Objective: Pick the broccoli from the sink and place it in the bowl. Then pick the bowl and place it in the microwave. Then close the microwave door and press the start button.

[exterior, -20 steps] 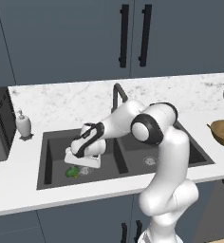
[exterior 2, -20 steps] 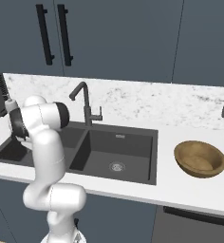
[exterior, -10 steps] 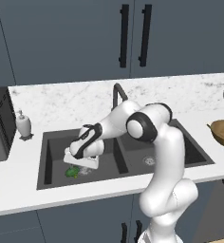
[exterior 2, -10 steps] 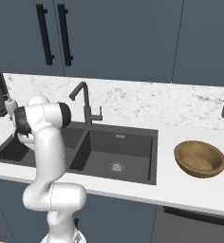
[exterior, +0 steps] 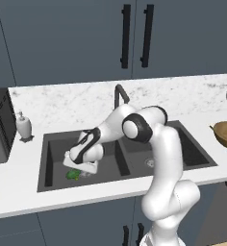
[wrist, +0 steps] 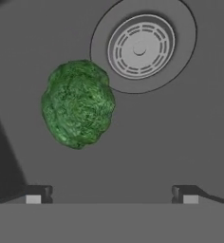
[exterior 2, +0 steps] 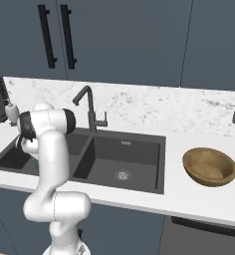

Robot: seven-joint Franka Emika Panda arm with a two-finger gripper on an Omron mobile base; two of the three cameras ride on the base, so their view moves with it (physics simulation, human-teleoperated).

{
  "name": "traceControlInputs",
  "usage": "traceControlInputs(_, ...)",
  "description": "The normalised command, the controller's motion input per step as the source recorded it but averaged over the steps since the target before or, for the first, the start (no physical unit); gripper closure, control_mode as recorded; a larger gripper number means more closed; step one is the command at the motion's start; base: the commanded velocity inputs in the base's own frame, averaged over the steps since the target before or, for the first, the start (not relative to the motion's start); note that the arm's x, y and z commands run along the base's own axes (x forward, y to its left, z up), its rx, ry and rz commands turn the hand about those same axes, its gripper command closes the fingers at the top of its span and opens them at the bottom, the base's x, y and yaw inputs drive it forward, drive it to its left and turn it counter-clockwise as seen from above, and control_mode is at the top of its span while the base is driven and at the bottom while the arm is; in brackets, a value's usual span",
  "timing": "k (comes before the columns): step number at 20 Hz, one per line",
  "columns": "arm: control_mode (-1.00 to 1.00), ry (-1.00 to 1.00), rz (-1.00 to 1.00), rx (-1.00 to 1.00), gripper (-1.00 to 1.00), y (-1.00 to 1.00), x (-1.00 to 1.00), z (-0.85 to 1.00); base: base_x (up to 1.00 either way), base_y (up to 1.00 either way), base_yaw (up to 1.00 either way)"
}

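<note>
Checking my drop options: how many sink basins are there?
2. The left basin holds the broccoli under the tool; the right basin sits beside it, nearer the bowl.

I count one broccoli point(wrist: 78, 103), just ahead of the end effector point(wrist: 111, 194). One sink point(exterior 2: 134, 154) with two basins and one faucet point(exterior 2: 89, 109). One bowl point(exterior 2: 209, 166) and one soap bottle point(exterior: 23, 126) on the desk point(exterior 2: 199, 199). Two cabinet handles overhead.
</note>
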Motion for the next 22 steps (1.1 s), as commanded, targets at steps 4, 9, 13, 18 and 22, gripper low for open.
traceControlInputs(4, -1.00, 0.00, -0.06, 0.00, -1.00, 0.24, 0.17, -0.12, 0.00, 0.00, 0.00)
traceControlInputs(9, -1.00, 0.00, -0.04, 0.00, -1.00, 0.09, 0.12, -0.18, 0.00, 0.00, 0.00)
traceControlInputs(13, -1.00, 0.00, -0.02, 0.00, -1.00, 0.00, 0.13, -0.16, 0.00, 0.00, 0.00)
traceControlInputs(18, -1.00, -0.02, 0.00, 0.00, -1.00, 0.00, 0.12, -0.16, 0.00, 0.00, 0.00)
traceControlInputs(22, -1.00, 0.00, 0.00, 0.00, -1.00, 0.00, 0.17, -0.15, 0.00, 0.00, 0.00)
